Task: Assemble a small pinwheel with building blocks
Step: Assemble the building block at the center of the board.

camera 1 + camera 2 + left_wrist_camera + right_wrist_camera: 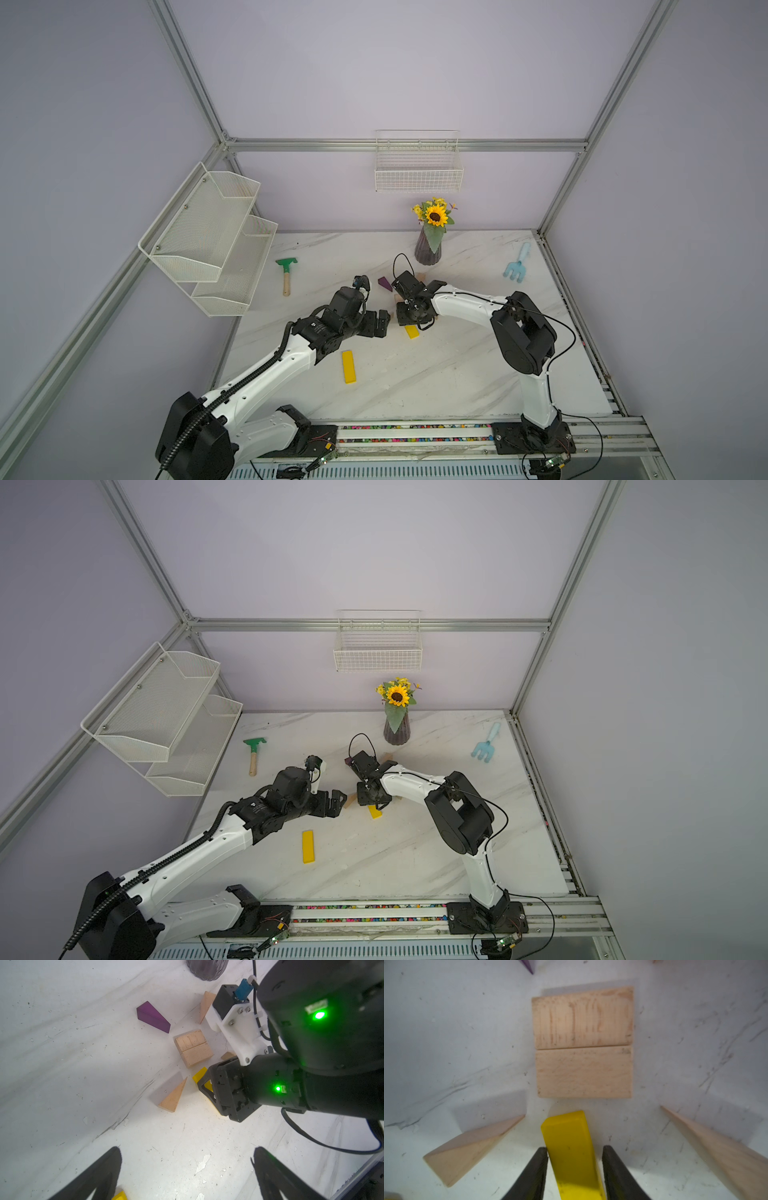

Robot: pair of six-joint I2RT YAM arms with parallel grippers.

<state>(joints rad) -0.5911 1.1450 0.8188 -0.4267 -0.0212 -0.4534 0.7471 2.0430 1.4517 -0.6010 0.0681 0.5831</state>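
Note:
Two plain rectangular blocks lie side by side as a square hub. A yellow bar lies just before the hub, one end pointing at it. My right gripper straddles that bar, open: one finger touches its edge and a gap shows at the other. Plain wedges lie to either side, another beyond the hub. The purple wedge lies apart on the table. A second yellow bar lies nearer the front. My left gripper hovers open and empty beside the right one.
A dark vase of sunflowers stands behind the blocks. A green toy hoe lies at the left, a light blue rake at the right. A mesh shelf and a wire basket hang on the walls.

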